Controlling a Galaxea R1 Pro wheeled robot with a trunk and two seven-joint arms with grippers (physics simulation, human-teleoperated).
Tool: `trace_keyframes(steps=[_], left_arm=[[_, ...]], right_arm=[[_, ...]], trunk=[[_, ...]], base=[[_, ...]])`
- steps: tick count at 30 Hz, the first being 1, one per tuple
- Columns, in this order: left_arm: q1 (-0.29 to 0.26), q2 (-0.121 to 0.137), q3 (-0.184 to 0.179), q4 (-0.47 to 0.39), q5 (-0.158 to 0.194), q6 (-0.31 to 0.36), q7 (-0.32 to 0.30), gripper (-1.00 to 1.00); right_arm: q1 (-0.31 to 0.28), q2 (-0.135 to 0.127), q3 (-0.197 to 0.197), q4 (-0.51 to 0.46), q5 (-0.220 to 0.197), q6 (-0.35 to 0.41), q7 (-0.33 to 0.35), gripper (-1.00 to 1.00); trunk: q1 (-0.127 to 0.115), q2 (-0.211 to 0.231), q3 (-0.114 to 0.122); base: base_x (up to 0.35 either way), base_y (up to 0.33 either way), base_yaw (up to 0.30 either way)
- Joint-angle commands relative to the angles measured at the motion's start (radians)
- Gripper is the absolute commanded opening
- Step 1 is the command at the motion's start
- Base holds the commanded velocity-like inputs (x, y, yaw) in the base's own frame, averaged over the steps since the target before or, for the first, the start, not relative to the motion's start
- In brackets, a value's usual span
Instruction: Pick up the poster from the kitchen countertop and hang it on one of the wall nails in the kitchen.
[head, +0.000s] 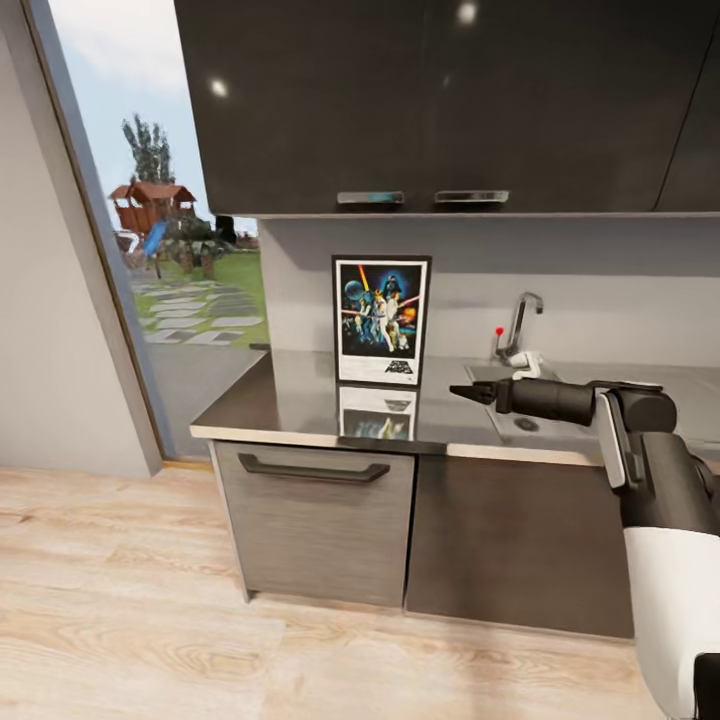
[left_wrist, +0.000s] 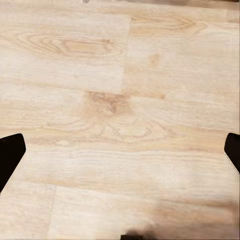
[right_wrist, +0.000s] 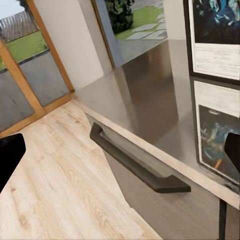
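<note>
1. While daylight fills the glazed door at the frame's left, dark upper cabinets (head: 440, 100) span the top of the head view.
2. Kitchen countertop (head: 290, 400): glossy grey, mid-frame, mirroring what stands on it; steel sink (head: 520, 420) and chrome tap (head: 522, 320) right of centre.
3. Base cabinet drawer (head: 315, 520) with dark handle (head: 312, 468), below the worktop.
4. Poster (head: 380, 320): upright at centre, against the back wall, on the worktop.
5. Right gripper (head: 470, 392): extended from the frame's right, just right of the poster, apart from it; fingers (right_wrist: 10, 157) spread wide, empty.
6. Left gripper (left_wrist: 120, 155): fingers wide, empty, over wooden floor (left_wrist: 120, 100).
</note>
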Motion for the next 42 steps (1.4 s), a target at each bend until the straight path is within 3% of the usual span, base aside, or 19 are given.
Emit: trace_keyframes(steps=[1,6,7,12,20,27,36,42], left_arm=[[0.0,0.0,0.001,-0.001,0.0,-0.002,0.0,1.0],[0.0,0.0,0.003,-0.001,0.0,-0.002,0.0,1.0],[0.0,0.004,0.003,-0.001,0.0,-0.002,0.0,1.0],[0.0,0.007,0.004,-0.001,0.0,0.0,0.0,1.0],[0.0,0.016,0.006,0.001,0.001,0.001,0.0,1.0],[0.0,0.029,0.083,0.052,0.0,0.0,-0.003,1.0],[0.0,0.069,0.116,0.201,0.003,-0.01,-0.019,1.0],[0.0,0.074,0.125,0.219,0.003,-0.012,-0.021,1.0]], right_arm=[[-0.005,0.0,-0.001,0.006,-0.001,0.007,0.012,1.0],[-0.041,-0.001,-0.001,0.053,-0.001,-0.002,0.083,1.0],[-0.052,-0.001,-0.001,0.072,-0.001,-0.043,0.126,1.0],[-0.055,-0.003,-0.001,0.079,0.003,-0.055,0.186,1.0],[-0.055,-0.002,0.003,0.08,0.002,-0.058,0.197,1.0],[-0.055,-0.002,0.002,0.079,0.002,-0.058,0.197,1.0],[-0.055,-0.003,0.0,0.079,0.002,-0.058,0.197,1.0],[-0.055,-0.003,-0.001,0.079,0.002,-0.058,0.197,1.0]], trunk=[[0.001,0.0,-0.001],[0.001,0.0,-0.001],[0.001,0.0,-0.001],[0.001,0.0,-0.001],[0.001,0.0,-0.001],[0.001,0.0,-0.001],[0.001,0.0,-0.001],[0.001,0.0,-0.001]], base=[[0.331,0.0,0.0],[0.334,0.0,0.0],[0.335,0.0,0.0],[0.335,0.0,0.0],[0.335,-0.016,0.0],[0.335,-0.001,0.0],[0.196,0.0,0.0],[0.21,0.0,0.0]])
